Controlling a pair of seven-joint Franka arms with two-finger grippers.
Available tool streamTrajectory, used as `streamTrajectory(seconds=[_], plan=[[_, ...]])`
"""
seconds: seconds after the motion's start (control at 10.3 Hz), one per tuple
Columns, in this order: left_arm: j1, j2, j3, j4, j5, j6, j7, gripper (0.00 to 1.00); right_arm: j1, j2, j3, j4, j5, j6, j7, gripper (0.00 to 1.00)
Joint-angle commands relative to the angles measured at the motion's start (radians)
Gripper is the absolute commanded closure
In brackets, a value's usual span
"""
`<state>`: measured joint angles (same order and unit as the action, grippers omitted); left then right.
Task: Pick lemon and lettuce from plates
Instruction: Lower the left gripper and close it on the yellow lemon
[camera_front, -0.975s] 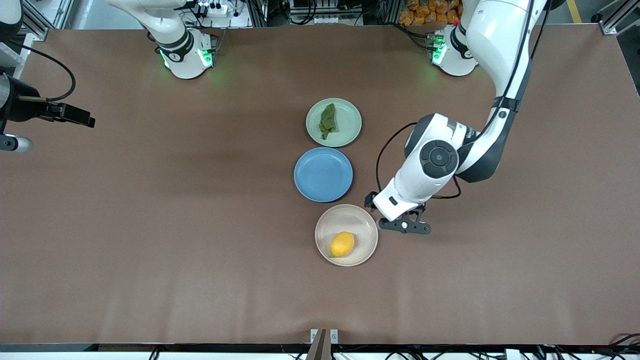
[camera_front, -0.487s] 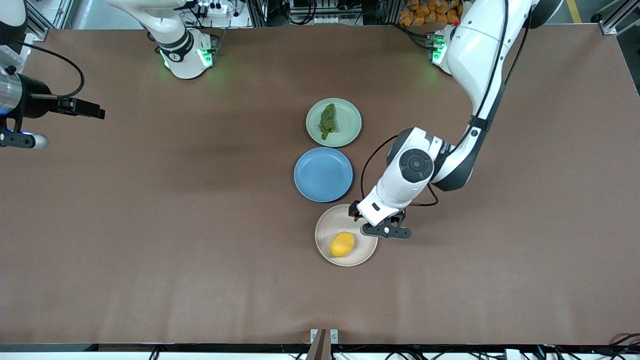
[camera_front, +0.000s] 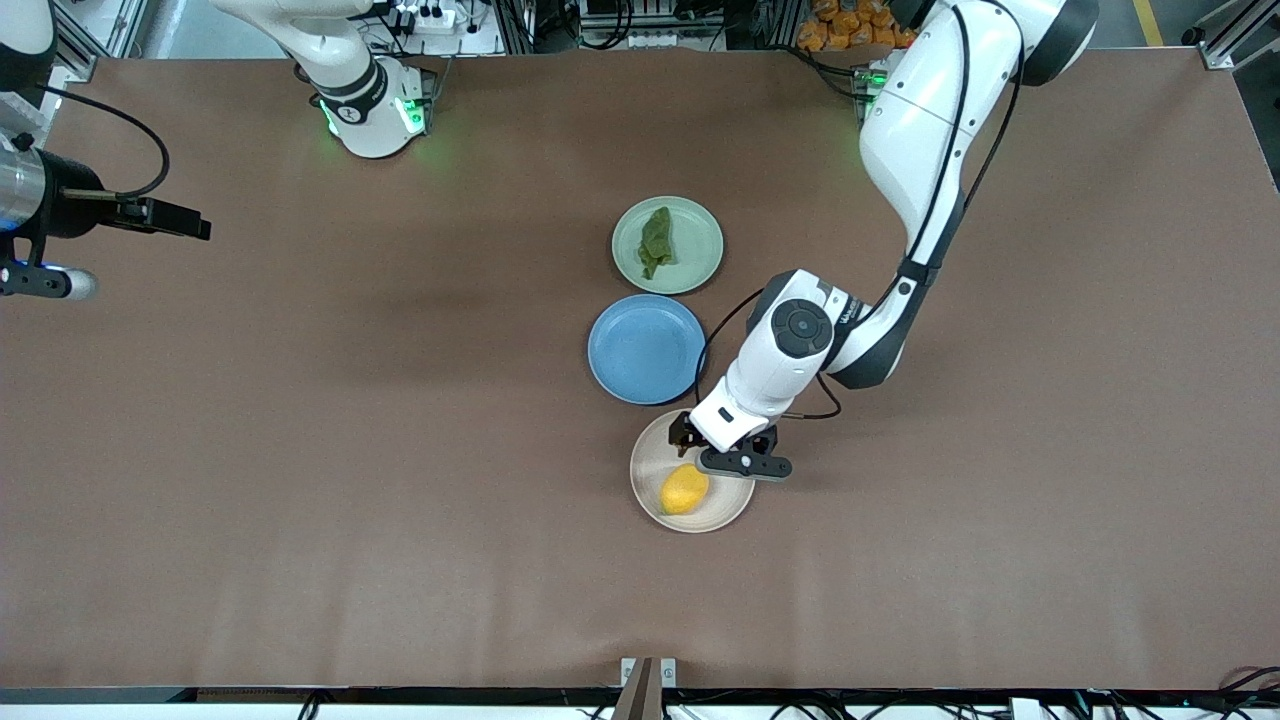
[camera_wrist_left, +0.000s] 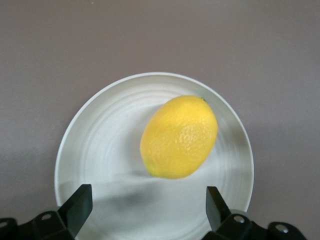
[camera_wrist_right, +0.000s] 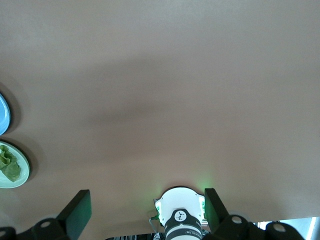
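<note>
The yellow lemon (camera_front: 685, 489) lies on the beige-white plate (camera_front: 655, 452), the plate nearest the front camera. My left gripper (camera_front: 703, 446) is open and empty over that plate's rim, just short of the lemon. In the left wrist view the lemon (camera_wrist_left: 179, 136) sits on the plate (camera_wrist_left: 100, 150) ahead of the open gripper (camera_wrist_left: 148, 210), untouched. The dark green lettuce (camera_front: 656, 241) lies on the pale green plate (camera_front: 702, 250), farthest from the camera. My right gripper (camera_front: 190, 225) waits, open and empty, high over the right arm's end of the table; it also shows in the right wrist view (camera_wrist_right: 145, 212).
An empty blue plate (camera_front: 646, 348) lies between the two other plates, close under the left arm's wrist. The right wrist view shows the lettuce (camera_wrist_right: 10, 164), the blue plate's edge (camera_wrist_right: 2, 114) and the right arm's base (camera_wrist_right: 180, 210). Brown table (camera_front: 350, 450) surrounds the plates.
My left gripper has moved from beside the beige-white plate to over its rim, closer to the lemon. The right arm shifted slightly and then held still.
</note>
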<state>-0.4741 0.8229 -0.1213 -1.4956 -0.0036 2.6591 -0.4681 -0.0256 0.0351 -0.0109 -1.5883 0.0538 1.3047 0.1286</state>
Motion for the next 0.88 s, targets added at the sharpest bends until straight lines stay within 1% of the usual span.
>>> streamTrajectory(seconds=[0.0,0.19,0.78], plan=[[-0.023,0.038,0.012,0.026,-0.012,0.047,-0.014,0.0,0.001,-0.007,-0.003,0.007,0.011,0.036,-0.003,0.0],[-0.023,0.045,0.014,0.026,-0.01,0.073,-0.014,0.0,0.001,-0.009,-0.004,0.007,0.009,0.054,-0.003,0.0],[-0.04,0.094,0.014,0.026,-0.013,0.255,-0.032,0.0,0.003,-0.009,-0.003,0.007,0.011,0.054,-0.003,0.0]])
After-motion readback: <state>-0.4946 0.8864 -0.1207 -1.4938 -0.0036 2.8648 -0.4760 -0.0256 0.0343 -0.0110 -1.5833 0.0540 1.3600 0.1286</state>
